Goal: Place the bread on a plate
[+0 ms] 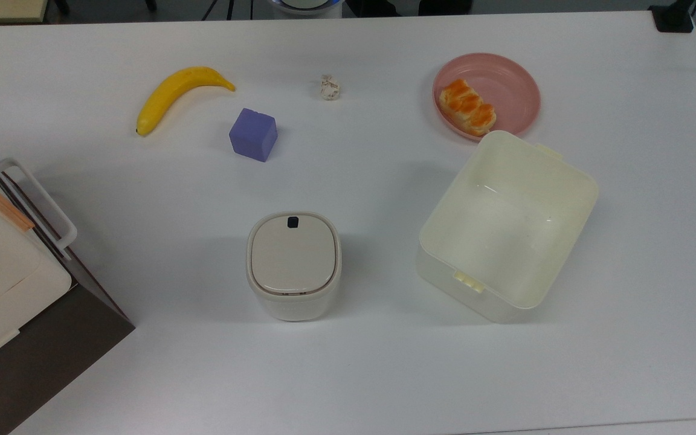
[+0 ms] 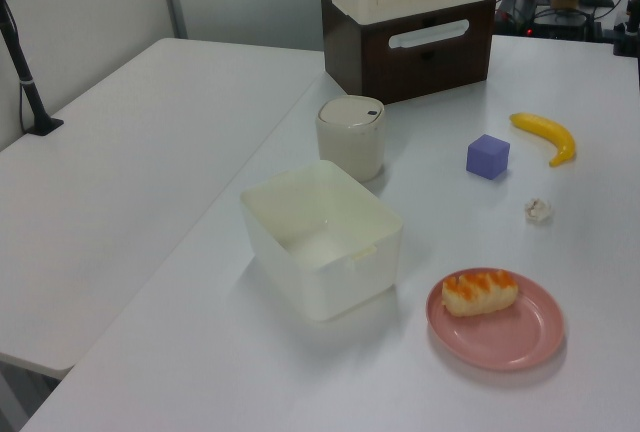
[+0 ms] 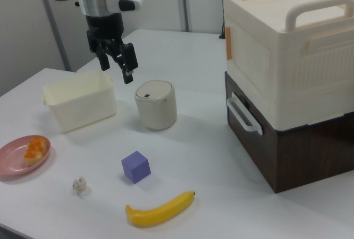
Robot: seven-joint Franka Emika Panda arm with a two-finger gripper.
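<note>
Resting on the plate point(image 1: 499, 81), the bread point(image 1: 467, 107) lies toward the top view's left of the dish, close to the rim; the left view and the right view show the bread point(image 2: 480, 292) point(image 3: 34, 149) sitting inside the raised edge. The gripper point(image 3: 116, 57) hangs high above the table in the right view, well apart from the plate, its fingers spread and holding nothing. The task appears complete. The cream tub point(image 1: 508, 223) stands just beside the plate. Remaining risk is slight: the bun sits off-centre, so a knock to the plate or the adjacent tub could tip it over the rim. The banana point(image 1: 177, 93), purple cube point(image 1: 254, 134), lidded canister point(image 1: 293, 263) and wrinkly lump point(image 1: 329, 87) lie well apart.
</note>
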